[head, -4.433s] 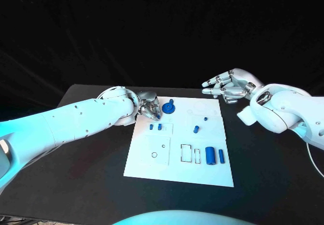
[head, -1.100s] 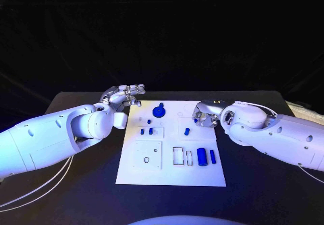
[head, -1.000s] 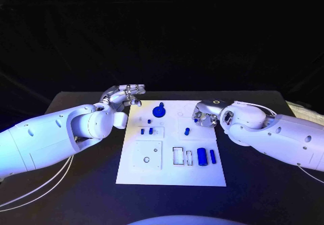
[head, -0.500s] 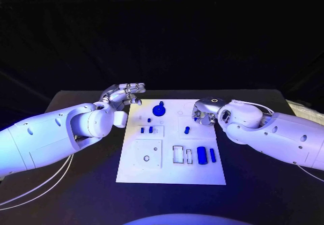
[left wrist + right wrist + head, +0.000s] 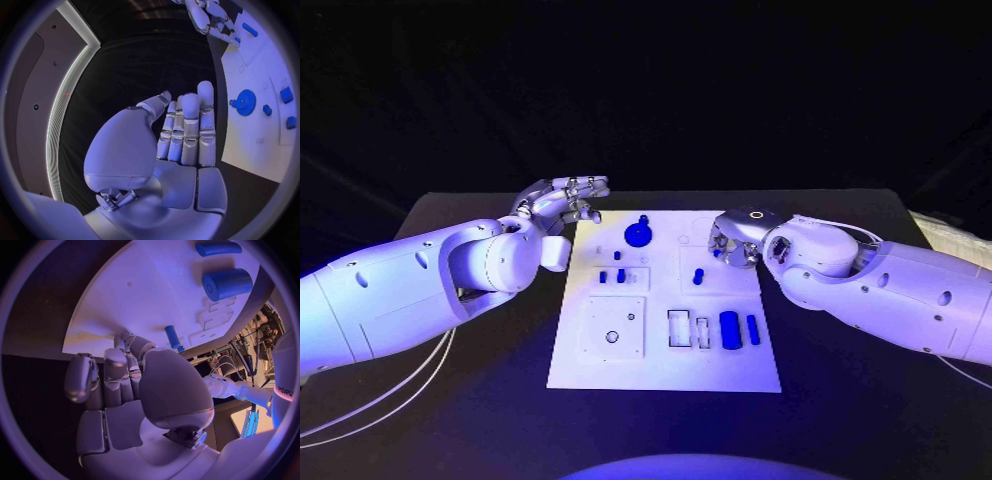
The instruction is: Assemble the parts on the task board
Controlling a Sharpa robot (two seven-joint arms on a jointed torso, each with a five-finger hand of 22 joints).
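The white task board (image 5: 661, 350) lies mid-table. On it are a blue gear (image 5: 638, 236), small blue pegs (image 5: 622, 279), a large blue cylinder (image 5: 728, 325) and a thin one (image 5: 753, 328). My left hand (image 5: 567, 197) is open, fingers straight and together, off the board's far left corner; the gear (image 5: 244, 102) lies beside it. My right hand (image 5: 734, 245) is over the board's far right part, fingertips down by a small blue peg (image 5: 720, 252). A peg (image 5: 173, 337) stands close beside the thumb. Whether the fingers hold a peg is hidden.
Black table (image 5: 473, 380) surrounds the board on all sides. Two empty rectangular slots (image 5: 679, 330) sit left of the large cylinder, and a square plate with a hole (image 5: 613, 335) lies on the board's left half. Both forearms flank the board.
Since 4.4 s ago my right hand came down from beyond the far right corner onto the board by the peg; my left hand left the gear. In the last second both barely move.
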